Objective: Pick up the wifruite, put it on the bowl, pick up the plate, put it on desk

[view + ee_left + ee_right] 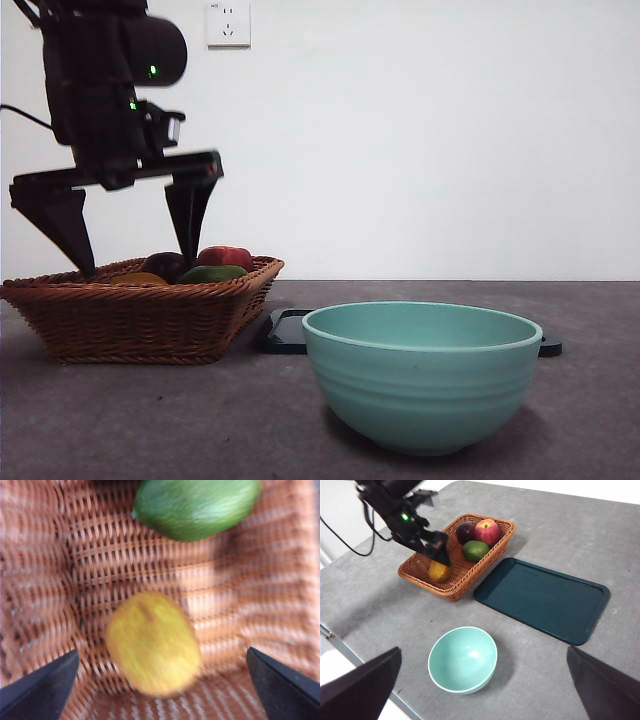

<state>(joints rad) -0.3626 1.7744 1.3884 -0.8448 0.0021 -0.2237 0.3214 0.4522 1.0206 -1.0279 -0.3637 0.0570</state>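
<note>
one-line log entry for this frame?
left gripper: open, over wifruite in basket | right gripper: open, waiting high | bowl: empty | phase: pre-grasp

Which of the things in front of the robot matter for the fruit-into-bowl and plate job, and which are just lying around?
In the job: wifruite, bowl, dark tray, desk, left gripper open over the wifruite.
Lying about: wicker basket, green fruit, red fruit, purple fruit.

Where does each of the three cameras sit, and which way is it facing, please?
Front view: low at table height, looking level across the bowl and basket; the left gripper hangs open over the basket.
Left wrist view: straight down at the wifruite between its open gripper.
Right wrist view: high, overlooking the desk; right gripper open.
Shared: basket, wifruite.
</note>
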